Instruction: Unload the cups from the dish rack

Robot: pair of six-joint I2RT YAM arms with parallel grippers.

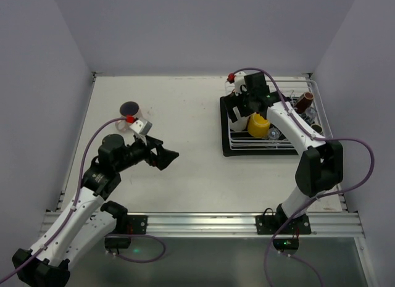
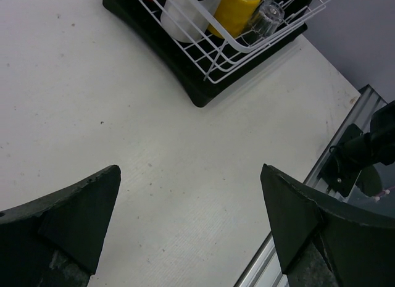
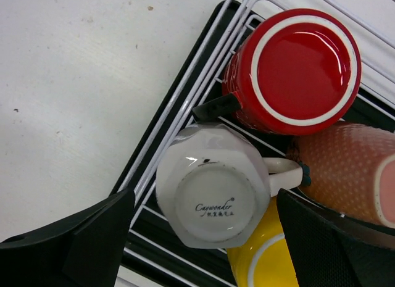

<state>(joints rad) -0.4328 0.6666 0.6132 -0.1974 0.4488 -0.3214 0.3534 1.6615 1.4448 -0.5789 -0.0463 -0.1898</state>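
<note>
My right gripper hangs over the left end of the dish rack, its jaws spread wide and gripping nothing. The white cup sits directly beneath, in the gap between my two fingers. It is upside down with its base facing me, and its handle points toward one finger. As far as I can see, neither pad touches it.

The red cup, also inverted, stands just beside the white one, beyond my fingertips. The pinkish cup lies close against the white cup's handle. The yellow cup shows from under the white cup's edge, low between my fingers. All of these are inside the rack's wires, above the black tray.

My left gripper is released too, empty, above the bare table. The rack lies well apart from it, ahead of the open fingers, and the clear glass rests near the middle of the rack's near side next to the yellow cup. The cream cup, dark inside, stands upright on the table just behind my left wrist, outside the rack. A dark brown cup sits at the rack's far right.
</note>
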